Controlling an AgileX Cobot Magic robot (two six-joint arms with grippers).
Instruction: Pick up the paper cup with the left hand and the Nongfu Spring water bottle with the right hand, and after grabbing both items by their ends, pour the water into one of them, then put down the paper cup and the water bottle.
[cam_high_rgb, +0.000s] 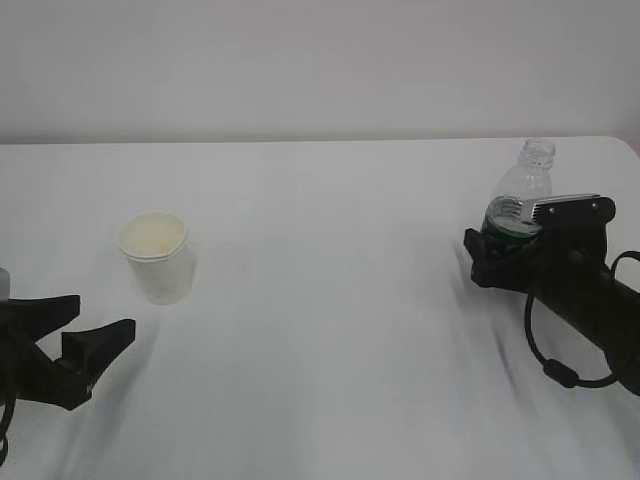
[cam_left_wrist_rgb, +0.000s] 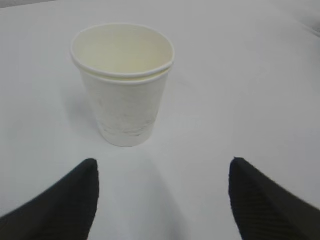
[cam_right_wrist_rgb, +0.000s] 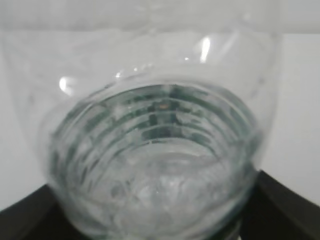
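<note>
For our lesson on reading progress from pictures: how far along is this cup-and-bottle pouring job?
Done: nothing finished yet. In hand: the right gripper has its jaws around the water bottle, which stands upright on the table; whether they press it is unclear. The left gripper is open, short of the paper cup. Left: grasp the cup, lift both, pour, set both down.

1. No lettering, brand name or number can be read in any view.
2. The Nongfu Spring water bottle (cam_high_rgb: 520, 195) carries a dark green label band; in the exterior view it is mostly hidden, and in the right wrist view (cam_right_wrist_rgb: 155, 165) it is blurred, so no characters can be made out.
3. The paper cup (cam_left_wrist_rgb: 124, 85) is plain white, without print.
</note>
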